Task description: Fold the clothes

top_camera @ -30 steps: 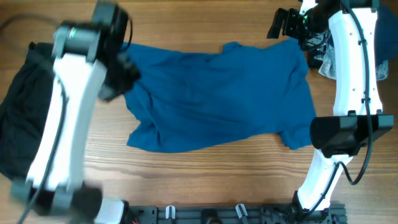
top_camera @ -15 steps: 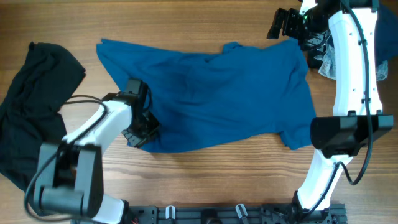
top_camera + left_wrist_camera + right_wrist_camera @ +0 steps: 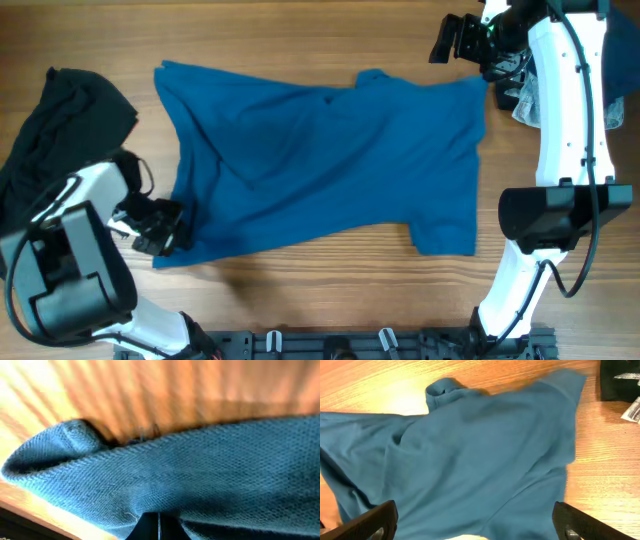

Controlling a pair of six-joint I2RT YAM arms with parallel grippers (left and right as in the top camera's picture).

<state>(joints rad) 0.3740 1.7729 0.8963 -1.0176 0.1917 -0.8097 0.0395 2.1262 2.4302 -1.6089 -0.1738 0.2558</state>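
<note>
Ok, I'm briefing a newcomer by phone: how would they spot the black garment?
On the wooden table, a big teal-blue shirt lies spread across the middle. Look beyond its left edge: the black garment sits there in a crumpled heap. It is black and bunched, the shirt blue and spread out.

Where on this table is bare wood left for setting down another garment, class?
Bare strips of table: along the far edge beyond the teal shirt, and along the near edge in front of its hem. Crowded: the left, with the black garment and the left gripper shut on the shirt's corner; the right, with the right arm and a heap.
</note>
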